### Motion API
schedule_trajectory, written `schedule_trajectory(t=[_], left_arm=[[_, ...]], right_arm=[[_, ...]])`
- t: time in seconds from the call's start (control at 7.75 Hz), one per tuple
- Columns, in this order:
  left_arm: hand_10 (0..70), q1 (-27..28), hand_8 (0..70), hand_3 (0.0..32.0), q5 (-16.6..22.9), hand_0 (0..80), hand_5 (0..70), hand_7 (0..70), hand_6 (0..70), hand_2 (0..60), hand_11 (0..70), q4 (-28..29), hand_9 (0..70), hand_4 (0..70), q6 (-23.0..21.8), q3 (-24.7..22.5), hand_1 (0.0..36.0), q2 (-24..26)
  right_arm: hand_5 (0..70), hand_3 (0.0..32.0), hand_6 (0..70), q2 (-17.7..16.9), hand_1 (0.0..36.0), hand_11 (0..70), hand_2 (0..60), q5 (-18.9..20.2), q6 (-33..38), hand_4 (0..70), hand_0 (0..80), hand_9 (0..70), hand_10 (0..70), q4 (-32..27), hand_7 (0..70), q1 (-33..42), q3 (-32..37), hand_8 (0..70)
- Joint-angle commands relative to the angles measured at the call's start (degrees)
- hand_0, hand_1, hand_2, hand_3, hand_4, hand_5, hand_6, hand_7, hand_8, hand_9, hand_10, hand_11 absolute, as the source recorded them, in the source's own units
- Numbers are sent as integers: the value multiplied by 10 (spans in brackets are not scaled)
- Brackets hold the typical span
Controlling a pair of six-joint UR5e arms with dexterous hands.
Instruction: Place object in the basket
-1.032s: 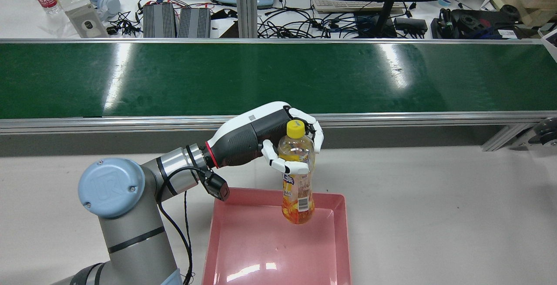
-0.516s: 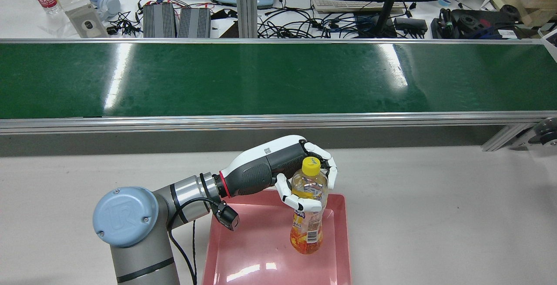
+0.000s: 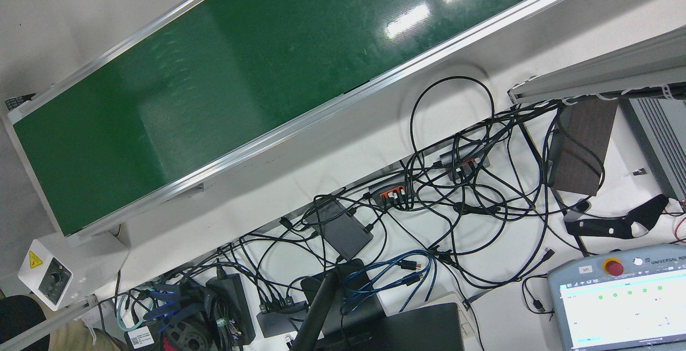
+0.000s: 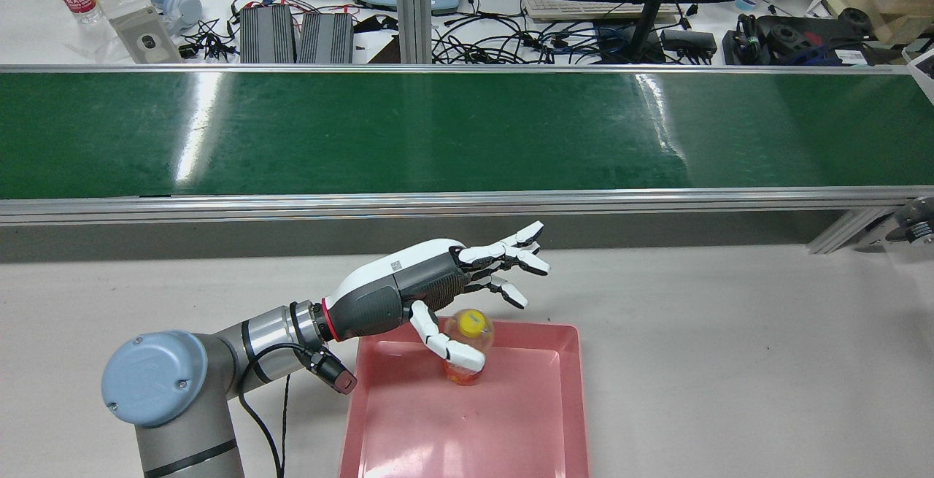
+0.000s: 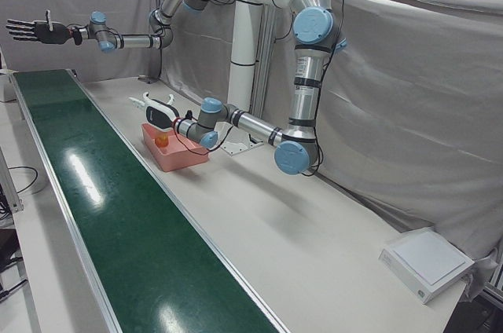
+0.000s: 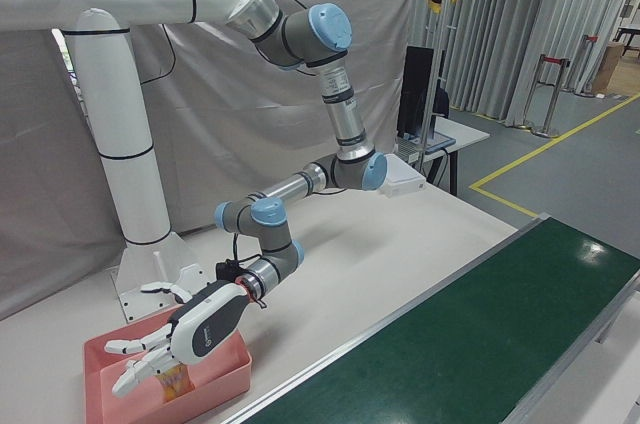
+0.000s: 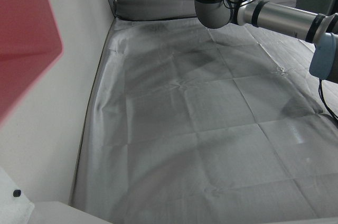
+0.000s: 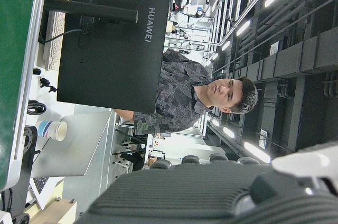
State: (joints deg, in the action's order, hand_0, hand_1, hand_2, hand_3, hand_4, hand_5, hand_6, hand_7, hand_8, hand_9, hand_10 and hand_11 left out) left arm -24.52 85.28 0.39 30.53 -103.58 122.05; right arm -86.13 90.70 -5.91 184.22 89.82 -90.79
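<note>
Left hand (image 4: 438,288) fingers spread apart, holding nothing, orange drink bottle (image 4: 467,350) standing in pink basket (image 4: 525,419) directly beneath its thumb, right hand (image 5: 27,31) fingers splayed, raised well away, basket on worktop (image 4: 730,361).

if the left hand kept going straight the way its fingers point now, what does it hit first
Probably the metal side rail of the green conveyor belt. In the rear view the left hand is open above the pink basket, its fingers aimed right and a little forward, clear of the bottle. If it is angled upward, it might pass over.
</note>
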Motion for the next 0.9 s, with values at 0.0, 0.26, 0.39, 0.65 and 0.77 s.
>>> schedule_trajectory(t=[0.0, 0.26, 0.39, 0.65, 0.77], left_arm=[[34, 3, 81, 0, 2, 472, 73, 28, 0, 0, 54, 15, 99, 109, -4, -28, 20, -23], [33, -2, 78, 0, 2, 472, 73, 18, 0, 0, 53, 3, 94, 102, -13, -46, 19, -23], [44, -5, 79, 0, 1, 474, 78, 19, 0, 0, 71, -3, 97, 105, -31, -48, 26, -22], [45, -14, 81, 0, 1, 475, 90, 17, 0, 0, 71, -21, 98, 119, -32, -69, 27, -20], [47, -15, 80, 0, 1, 474, 96, 14, 0, 0, 73, -30, 97, 124, -33, -77, 26, -19]], right_arm=[[0, 0, 0, 0, 0, 0, 0, 0, 0, 0, 0, 0, 0, 0, 0, 0, 0, 0], [0, 0, 0, 1, 0, 0, 0, 0, 0, 0, 0, 0, 0, 0, 0, 0, 0, 0], [0, 0, 0, 1, 0, 0, 0, 0, -1, 0, 0, 0, 0, 0, 0, 0, 0, 0], [0, 0, 0, 0, 0, 0, 0, 0, 0, 0, 0, 0, 0, 0, 0, 0, 0, 0], [0, 0, 0, 1, 0, 0, 0, 0, 0, 0, 0, 0, 0, 0, 0, 0, 0, 0]])
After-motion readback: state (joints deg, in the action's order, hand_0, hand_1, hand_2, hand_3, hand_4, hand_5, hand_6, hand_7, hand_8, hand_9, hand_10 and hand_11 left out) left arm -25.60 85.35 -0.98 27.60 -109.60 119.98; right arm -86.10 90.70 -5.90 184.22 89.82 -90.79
